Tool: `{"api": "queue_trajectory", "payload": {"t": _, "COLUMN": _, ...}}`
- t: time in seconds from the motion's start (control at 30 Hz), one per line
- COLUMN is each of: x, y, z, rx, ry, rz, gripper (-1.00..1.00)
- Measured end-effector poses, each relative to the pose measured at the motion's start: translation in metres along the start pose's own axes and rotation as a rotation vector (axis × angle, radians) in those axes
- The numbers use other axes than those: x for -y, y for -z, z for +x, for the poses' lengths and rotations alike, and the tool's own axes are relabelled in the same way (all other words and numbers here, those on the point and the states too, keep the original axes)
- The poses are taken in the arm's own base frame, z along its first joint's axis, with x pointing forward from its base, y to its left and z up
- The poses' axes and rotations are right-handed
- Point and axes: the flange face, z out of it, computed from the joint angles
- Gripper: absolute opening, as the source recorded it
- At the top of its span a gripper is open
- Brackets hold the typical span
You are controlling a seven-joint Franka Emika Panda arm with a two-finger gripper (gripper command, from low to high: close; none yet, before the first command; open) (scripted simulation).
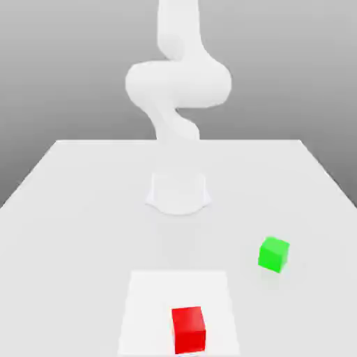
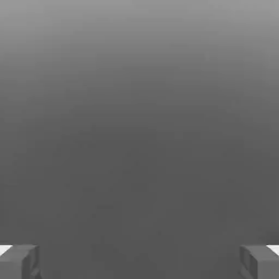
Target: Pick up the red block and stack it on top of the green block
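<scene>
The red block (image 1: 189, 329) is a small bright cube resting near the table's front edge, on a paler square patch (image 1: 146, 307). The green block (image 1: 273, 254), about the same size, sits on the table farther back and toward the exterior view's right, apart from the red one. In the hand view my gripper (image 2: 139, 262) is open, its two grey fingertips (image 2: 19, 261) standing far apart with nothing between them and only plain grey background behind. Neither block is touched by anything.
The white arm (image 1: 178, 84) rises from its round base (image 1: 178, 194) at the middle of the white table (image 1: 77, 209) and runs out past the upper edge of the exterior view. The table's edges show at both sides and at the back.
</scene>
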Motion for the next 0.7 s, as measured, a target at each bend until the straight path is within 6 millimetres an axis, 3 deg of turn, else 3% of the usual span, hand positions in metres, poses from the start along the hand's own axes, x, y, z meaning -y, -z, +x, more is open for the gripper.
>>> {"api": "queue_trajectory", "payload": {"t": 0.17, "x": -0.009, "y": -0.103, "z": -0.012, "rx": 0.113, "ry": 0.024, "rz": -0.1, "gripper": 0.0}}
{"api": "queue_trajectory", "payload": {"t": 0.33, "x": -0.03, "y": -0.197, "z": -0.038, "rx": 0.223, "ry": 0.049, "rz": -0.197, "gripper": 0.0}}
{"api": "queue_trajectory", "payload": {"t": 0.53, "x": -0.073, "y": -0.297, "z": -0.085, "rx": 0.353, "ry": 0.078, "rz": -0.314, "gripper": 0.0}}
{"api": "queue_trajectory", "payload": {"t": 0.7, "x": -0.119, "y": -0.365, "z": -0.136, "rx": 0.462, "ry": 0.105, "rz": -0.411, "gripper": 0.0}}
